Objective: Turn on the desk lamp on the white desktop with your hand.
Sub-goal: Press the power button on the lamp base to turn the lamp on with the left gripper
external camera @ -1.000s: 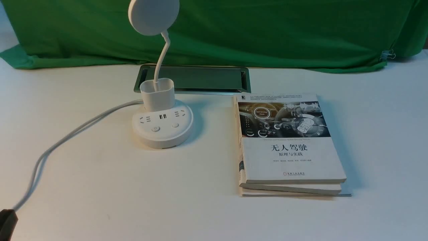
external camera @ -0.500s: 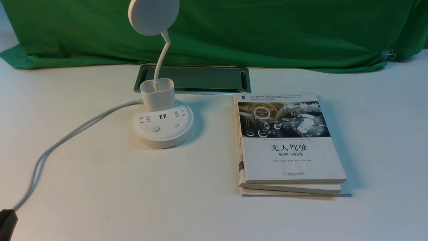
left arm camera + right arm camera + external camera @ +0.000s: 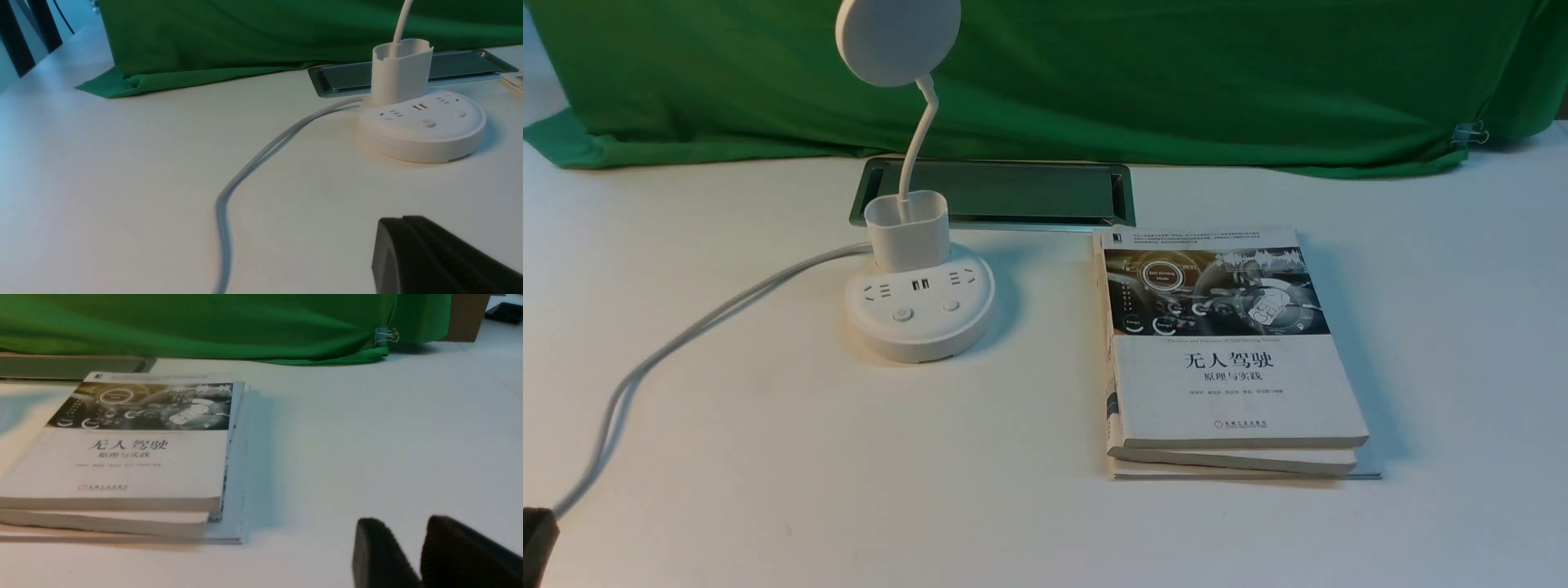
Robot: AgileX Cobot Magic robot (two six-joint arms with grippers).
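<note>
The white desk lamp [image 3: 920, 314] stands on the white desktop [image 3: 849, 490], left of centre. Its disc head [image 3: 897, 37] is not lit. Its round base carries two buttons [image 3: 903, 314]. The base also shows in the left wrist view [image 3: 423, 130]. My left gripper [image 3: 402, 222] is shut and empty, low over the desk, well short of the lamp. Only its dark tip [image 3: 535, 539] shows at the bottom left corner of the front view. My right gripper [image 3: 402, 528] hangs over bare desk right of the books, jaws slightly apart and empty.
A stack of books [image 3: 1225, 359] lies right of the lamp. A grey metal-rimmed hatch [image 3: 1013, 192] sits behind the lamp. The white lamp cord [image 3: 686, 335] runs from the base to the near left edge. A green cloth [image 3: 1176, 73] hangs at the back.
My left gripper's dark tip has slipped slightly further out of the front view's bottom left corner. The lamp and books have not moved.
</note>
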